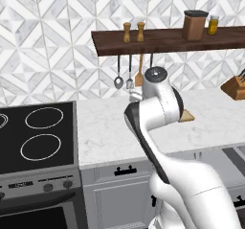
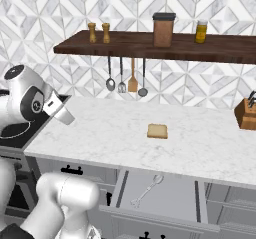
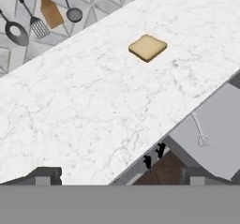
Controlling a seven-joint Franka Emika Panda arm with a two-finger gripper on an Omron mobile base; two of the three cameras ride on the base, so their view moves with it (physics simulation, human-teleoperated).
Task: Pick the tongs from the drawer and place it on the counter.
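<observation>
A white marble counter [image 2: 125, 133] is seen running across the middle of the right base view, with a single slice of toast [image 2: 157, 131] lying on it. Below the counter's front edge, at the lower centre of the frame, a grey drawer [image 2: 187, 203] is pulled open. Inside it, on the pale floor, the slim silver tongs [image 2: 147, 190] are laid diagonally, the round head toward the counter. Nothing else can be made out in the drawer.

The gripper [image 2: 64, 114] is held at the left of the frame, above the counter's left end and well apart from the drawer. Whether its fingers are spread or pressed together cannot be told, as the tips are barely seen.

In the hand view the tongs [image 3: 200, 133] are shown at the lower right, within the drawer [image 3: 220, 124].

A wooden shelf [image 2: 165, 45] at the top carries jars, with utensils hung beneath.
</observation>
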